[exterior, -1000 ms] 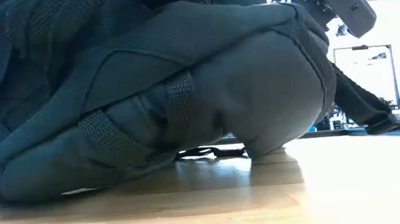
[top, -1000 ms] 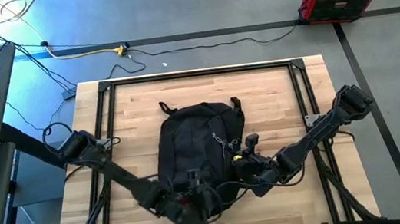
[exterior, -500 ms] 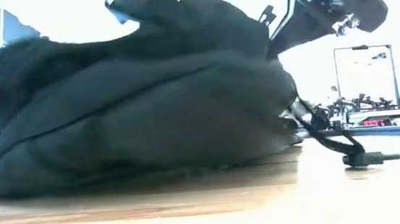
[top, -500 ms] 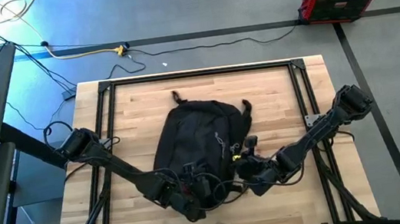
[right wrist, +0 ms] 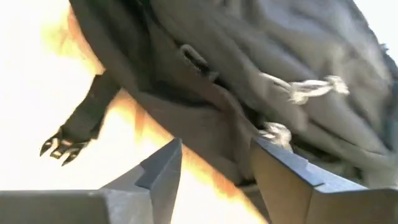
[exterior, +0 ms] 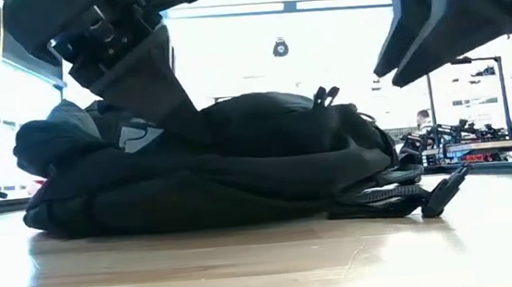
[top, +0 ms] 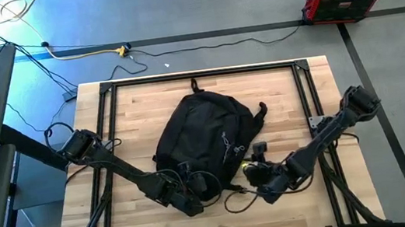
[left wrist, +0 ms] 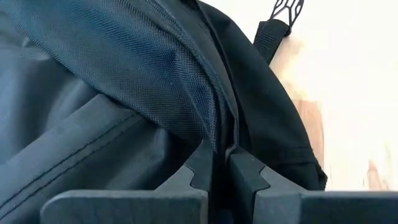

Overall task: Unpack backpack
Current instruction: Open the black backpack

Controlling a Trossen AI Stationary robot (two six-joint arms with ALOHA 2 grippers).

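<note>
- Backpack (top: pixel 206 140): lies flat on the counter (top: pixel 139 110).
- Left claw (left wrist: pixel 221 171): clamped on backpack fabric at its near edge.
- Right claw (right wrist: pixel 214 168): jaws apart, just beside the backpack, holding nothing.

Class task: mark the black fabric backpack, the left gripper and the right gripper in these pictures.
Black fabric backpack (top: pixel 207 132), high view, on its top panel.
Left gripper (left wrist: pixel 219 167), left wrist view, between its fingertips.
Right gripper (right wrist: pixel 216 163), right wrist view, between its fingertips.

The backpack (top: pixel 208 144) fills the frame's centre; both arms crowd its lower edge — bare table (top: pixel 139 106) stays open along the top, left and right.
</note>
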